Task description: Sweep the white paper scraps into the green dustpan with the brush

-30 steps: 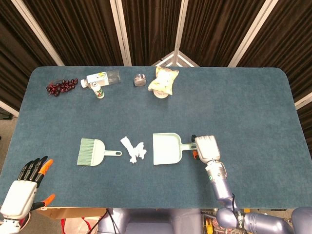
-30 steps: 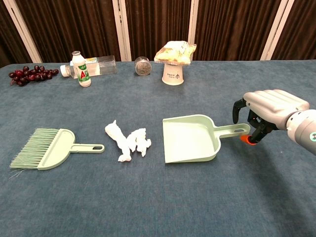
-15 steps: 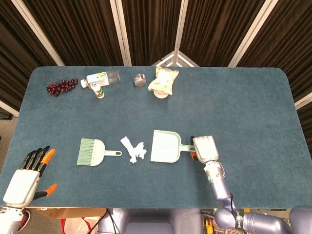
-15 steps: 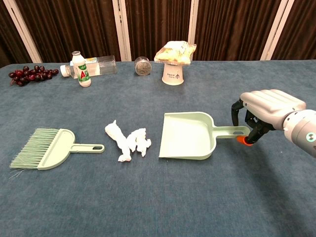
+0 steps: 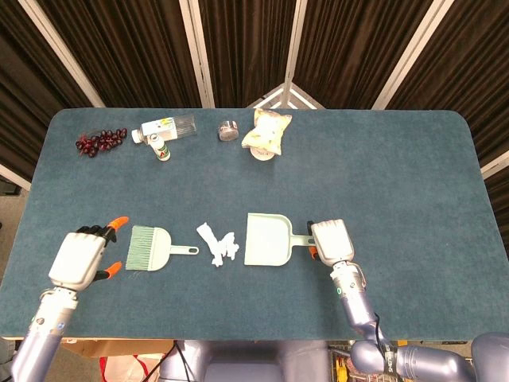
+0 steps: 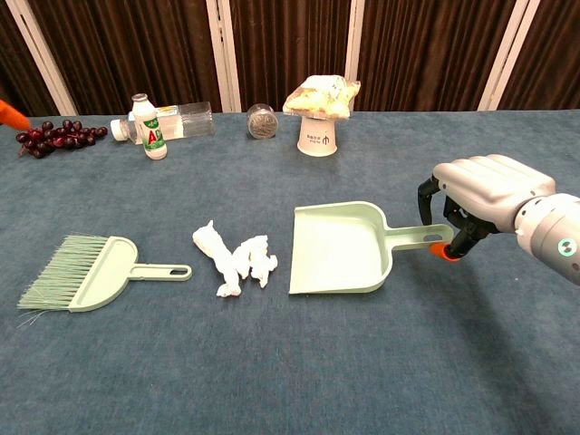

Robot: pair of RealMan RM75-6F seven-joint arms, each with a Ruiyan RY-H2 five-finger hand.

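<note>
Hands sit nearest the table's front edge: the left hand (image 5: 79, 256) hovers with fingers spread and empty, just left of the brush (image 5: 153, 247); the right hand (image 6: 478, 195) grips the handle of the green dustpan (image 6: 340, 249). White paper scraps (image 6: 235, 258) lie between brush and dustpan. Farther back stand grapes (image 5: 100, 142), bottles (image 5: 163, 132) and a cup (image 6: 316, 138).

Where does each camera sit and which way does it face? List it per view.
Head view: high above the near edge, looking down on the table; shows left hand and right hand.
Chest view: low at the near edge, looking across toward the curtains; shows the right hand.
Shared: brush, paper scraps, dustpan.
</note>
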